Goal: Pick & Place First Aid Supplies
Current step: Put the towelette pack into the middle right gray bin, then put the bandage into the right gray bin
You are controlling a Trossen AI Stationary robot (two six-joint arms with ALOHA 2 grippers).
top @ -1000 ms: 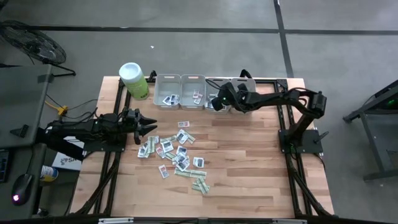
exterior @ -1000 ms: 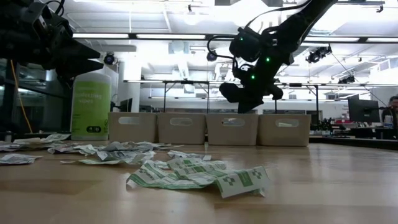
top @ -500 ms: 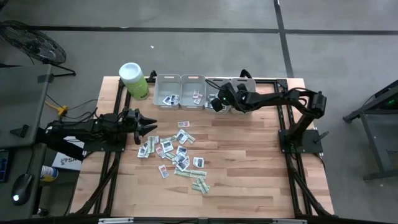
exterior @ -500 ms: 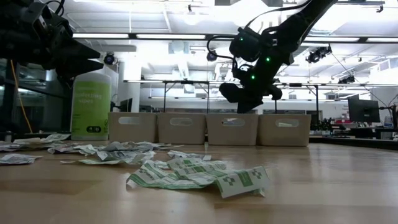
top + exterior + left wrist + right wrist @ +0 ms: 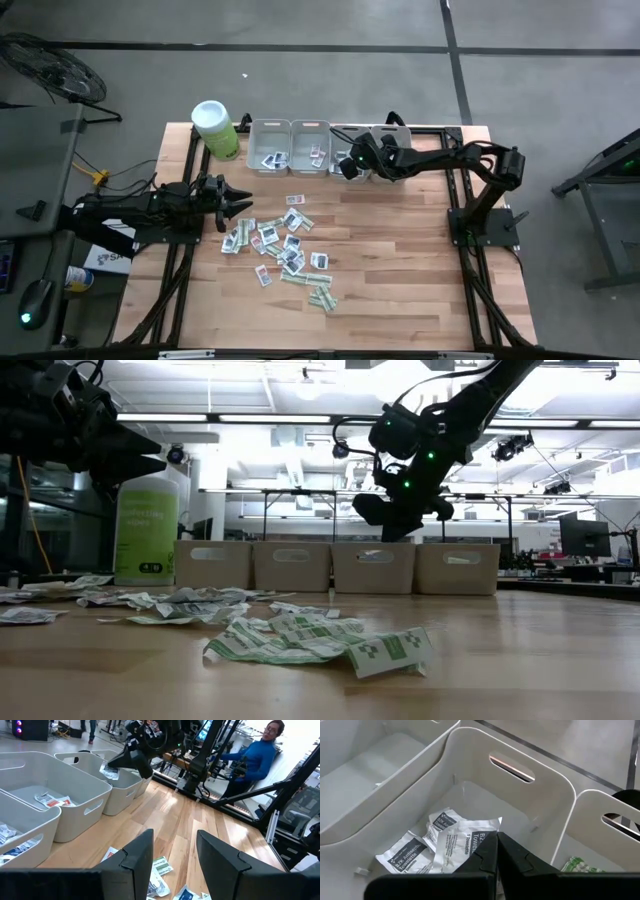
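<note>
Wooden table (image 5: 400,260) on a dark frame, grey floor around it; the low view looks across to a lit workshop hall. Four grey bins (image 5: 270,146) in a row along the far edge, lime-green canister (image 5: 216,128) with white lid just left of them.

Right gripper (image 5: 345,163) hangs over the third bin from the left (image 5: 530,795). Fingers pressed together, pinching a white towelette packet (image 5: 465,842) by its edge; the packet hangs inside that bin's opening, above two more white packets (image 5: 407,856) on the bin floor. Green-and-white packet (image 5: 577,865) visible in the neighbouring bin.

Left gripper (image 5: 240,203) held above the table at the left side of the scattered pile, fingers spread, nothing between them.

Loose packets (image 5: 285,245) lie strewn mid-table: squarish white ones and longer green-and-white strips (image 5: 300,640), some overlapping. A few packets already in the two left bins (image 5: 50,800).

Person in a blue top (image 5: 260,755) beyond the table, seen in the left wrist view.
</note>
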